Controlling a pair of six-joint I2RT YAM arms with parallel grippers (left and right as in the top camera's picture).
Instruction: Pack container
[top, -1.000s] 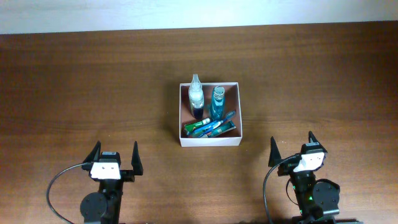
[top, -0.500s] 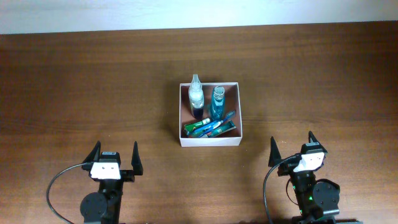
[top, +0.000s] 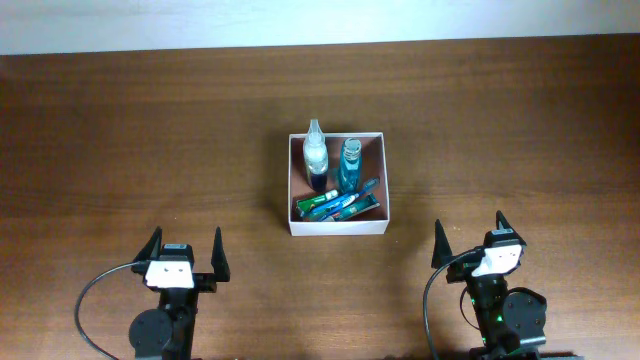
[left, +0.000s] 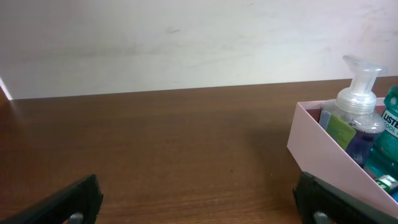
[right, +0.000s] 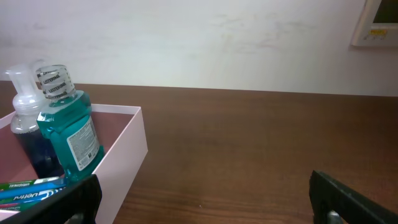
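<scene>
container (top: 338, 229) holding 2 bottles (top: 316, 160), tubes (top: 335, 207)

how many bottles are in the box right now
2. A clear pump bottle with dark blue liquid stands far left in the container; a teal mouthwash bottle stands just right of it. Tubes lie in front; no third bottle seems hidden.

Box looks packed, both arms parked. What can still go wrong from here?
1. The pump bottle and the mouthwash bottle stand upright, much taller than the low walls of the box. A knock, or moving the box, may tip them out.
2. The tubes lie loosely piled by the front wall and may slide if the box tilts.
3. The left gripper and right gripper sit open, away from the box. Another reach in could clip the bottle tops.
</scene>
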